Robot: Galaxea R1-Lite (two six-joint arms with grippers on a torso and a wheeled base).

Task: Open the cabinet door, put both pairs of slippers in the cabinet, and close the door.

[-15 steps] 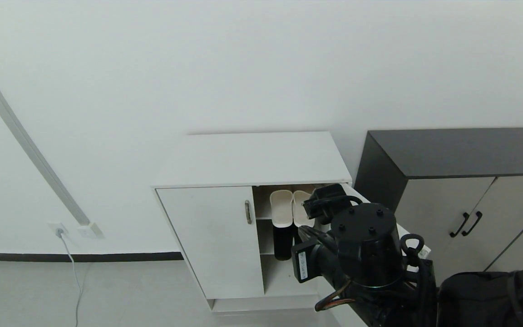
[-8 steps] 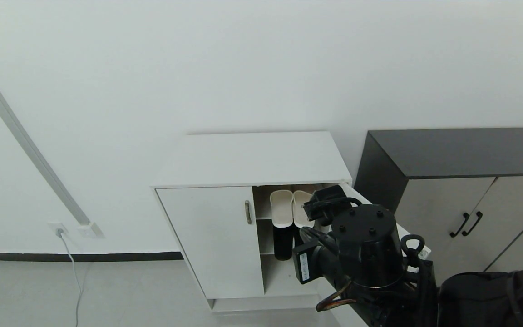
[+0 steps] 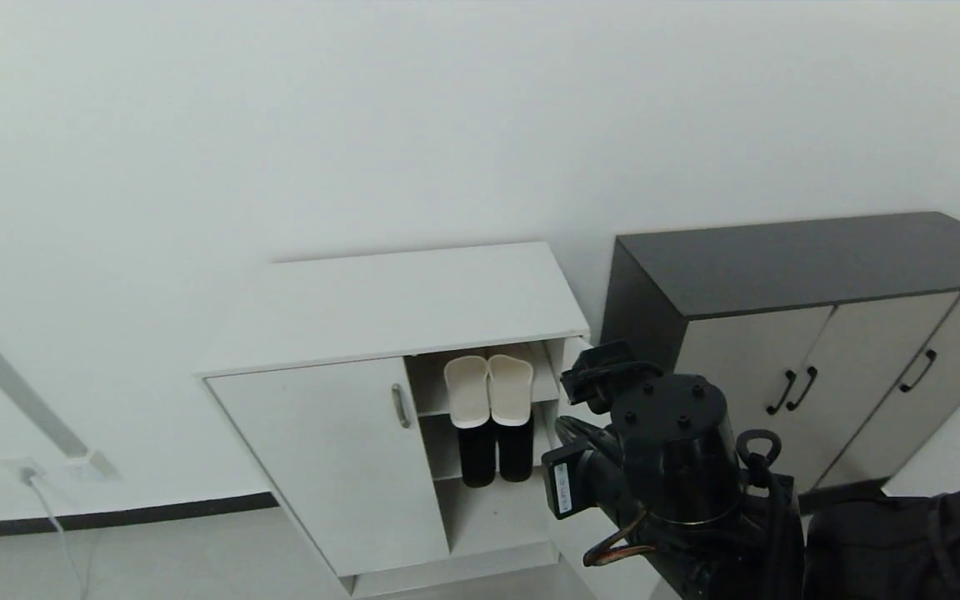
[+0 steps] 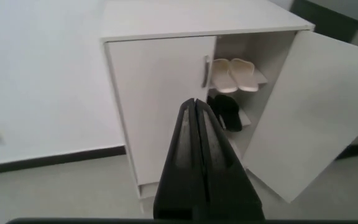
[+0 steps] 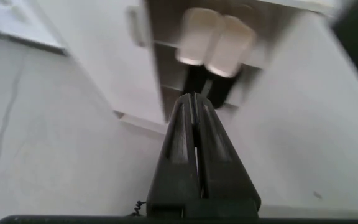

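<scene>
Evidently both pairs are already stowed: the white slippers lie side by side on the upper shelf of the cabinet, and the black slippers sit on the shelf just below, so each pair has a level of its own. The right door stands swung wide (the left door is shut), which we judge leaves only the closing to do. Both the left end effector and the right end effector have fingers pressed together on nothing, a sensible shape for nudging a panel home.
</scene>
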